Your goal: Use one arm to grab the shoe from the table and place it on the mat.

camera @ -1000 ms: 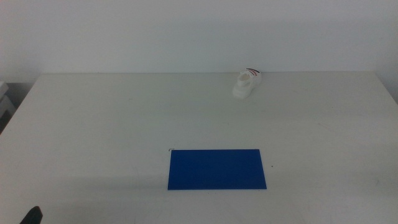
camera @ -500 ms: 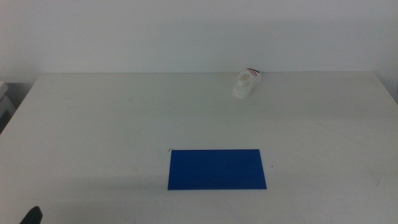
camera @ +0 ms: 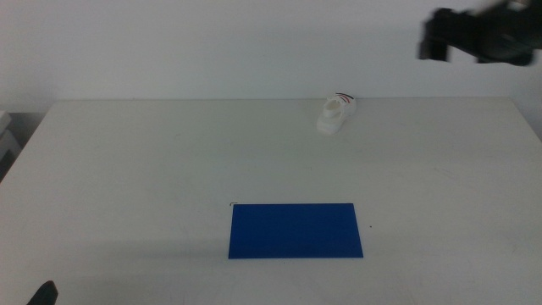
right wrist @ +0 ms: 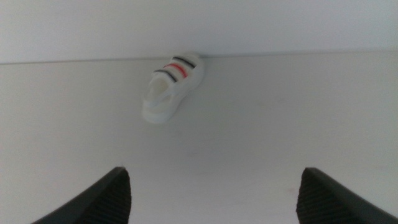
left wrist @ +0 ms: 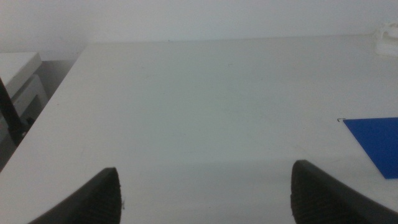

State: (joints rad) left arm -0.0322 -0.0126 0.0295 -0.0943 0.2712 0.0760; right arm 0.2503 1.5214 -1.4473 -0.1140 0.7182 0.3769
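The white shoe (camera: 337, 113) with black and red stripes lies near the far edge of the white table (camera: 127, 169), right of centre. The dark blue mat (camera: 295, 230) lies flat near the front, apart from the shoe. The right arm (camera: 481, 36) shows blurred at the upper right, high above the table and to the right of the shoe. In the right wrist view its gripper (right wrist: 214, 199) is open and empty, with the shoe (right wrist: 173, 87) ahead of it. The left gripper (left wrist: 205, 199) is open and empty, waiting at the front left corner (camera: 42, 294).
The left wrist view shows a corner of the mat (left wrist: 373, 140) and a bit of the shoe (left wrist: 388, 36). A light wall stands behind the table's far edge. A white cabinet (left wrist: 15, 74) stands beyond the table's left side.
The right arm has come into the middle view at the upper right; it was out of view before. The shoe, the mat and the left gripper have not moved.
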